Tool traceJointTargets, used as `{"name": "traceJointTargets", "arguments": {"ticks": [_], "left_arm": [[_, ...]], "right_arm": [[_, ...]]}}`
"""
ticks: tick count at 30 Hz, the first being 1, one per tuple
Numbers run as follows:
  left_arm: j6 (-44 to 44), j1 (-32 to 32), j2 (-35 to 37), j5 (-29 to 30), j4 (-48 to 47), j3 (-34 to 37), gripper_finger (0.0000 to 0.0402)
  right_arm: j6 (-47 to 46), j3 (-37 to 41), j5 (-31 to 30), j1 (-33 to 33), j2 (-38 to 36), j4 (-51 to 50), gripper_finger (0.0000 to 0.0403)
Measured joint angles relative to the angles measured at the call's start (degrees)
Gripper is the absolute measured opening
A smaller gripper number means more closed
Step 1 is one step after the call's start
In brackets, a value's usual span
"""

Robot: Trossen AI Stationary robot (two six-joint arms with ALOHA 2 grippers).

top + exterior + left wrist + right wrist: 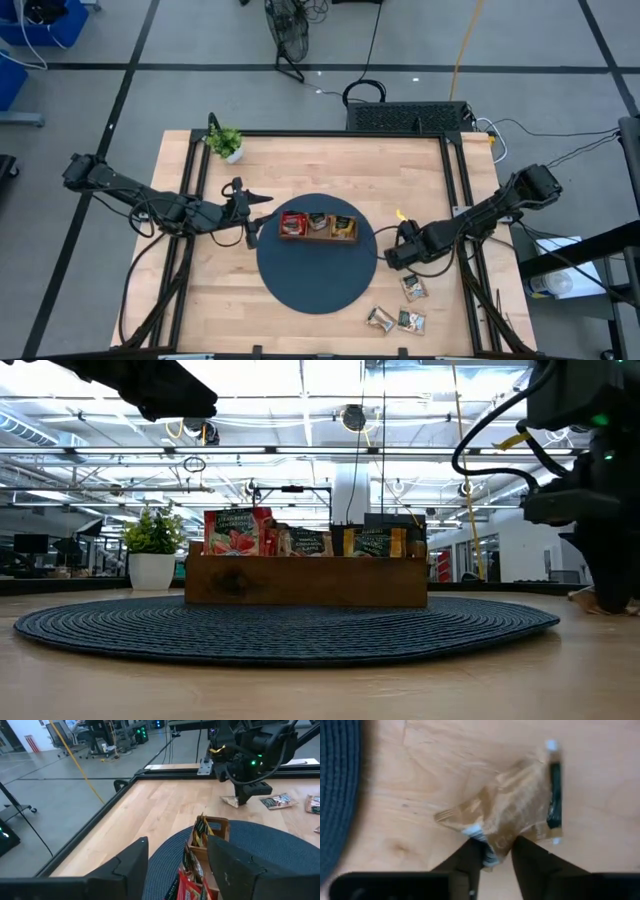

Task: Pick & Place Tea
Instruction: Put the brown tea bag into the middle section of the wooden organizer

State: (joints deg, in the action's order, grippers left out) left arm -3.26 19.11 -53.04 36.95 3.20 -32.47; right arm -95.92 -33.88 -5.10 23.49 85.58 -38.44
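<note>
A beige sachet of tea with a dark green edge point(520, 795) lies on the wood just right of the round blue mat point(315, 275). My right gripper point(400, 245) stands over it, pointing down, closing on it. The brown wooden tray point(318, 227) sits on the mat's far part with red, beige and orange sachets standing in its compartments. My left gripper point(182, 870) hovers open at the tray's left end, above the table, holding nothing. Three more sachets point(413, 288) point(380, 320) point(411, 321) lie flat near the front right corner. My right gripper is closing its two fingers on an edge of the beige sachet point(495, 847). The fingers come from above and point down. The sachet is crumpled and bulges up ahead of the fingers, and its far part point(231, 801) rests on the table.
A small green potted plant point(226, 142) stands at the table's far left corner. A black frame rail point(452, 180) runs along the table's edges. Bare wood lies in front of the mat and to its left.
</note>
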Motion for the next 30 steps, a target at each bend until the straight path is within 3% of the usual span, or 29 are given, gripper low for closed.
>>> {"name": "traceJointTargets", "arguments": {"ticks": [5, 11, 13, 16, 20, 22, 26, 30], "left_arm": [[0.0, 0.0, 0.0, 0.0, 0.0, 0.0, 0.0209], [0.0, 0.0, 0.0, 0.0, 0.1, 0.0, 0.0198], [0.0, 0.0, 0.0, 0.0, 0.2, 0.0, 0.0194], [0.0, 0.0, 0.0, 0.0, 0.1, 0.0, 0.0191], [0.0, 0.0, 0.0, 0.0, 0.1, 0.0, 0.0195], [0.1, -0.1, 0.0, 0.0, 1.5, 0.0, 0.0200], [-0.3, -0.7, 0.1, 0.0, 11.7, -0.1, 0.0209], [-6.3, -1.1, -0.1, 0.0, 16.0, -0.1, 0.0213]], "right_arm": [[6.2, 0.3, -2.3, 1.3, -0.9, 3.5, 0.0013], [12.5, -3.7, -9.9, 4.9, -7.0, 6.6, 0.0008], [16.5, -5.1, -15.7, 6.8, -9.9, 13.7, 0.0006], [28.8, -5.1, -24.2, 9.8, -13.9, 25.5, 0.0006], [53.2, -2.4, -29.7, 11.2, -15.0, 47.4, 0.0005], [63.5, 0.0, -29.3, 10.5, -14.5, 58.8, 0.0005], [77.1, 6.2, -22.8, 6.8, -11.3, 80.0, 0.0004], [85.1, 10.4, -6.9, 1.8, -7.0, 100.4, 0.0004]]}}
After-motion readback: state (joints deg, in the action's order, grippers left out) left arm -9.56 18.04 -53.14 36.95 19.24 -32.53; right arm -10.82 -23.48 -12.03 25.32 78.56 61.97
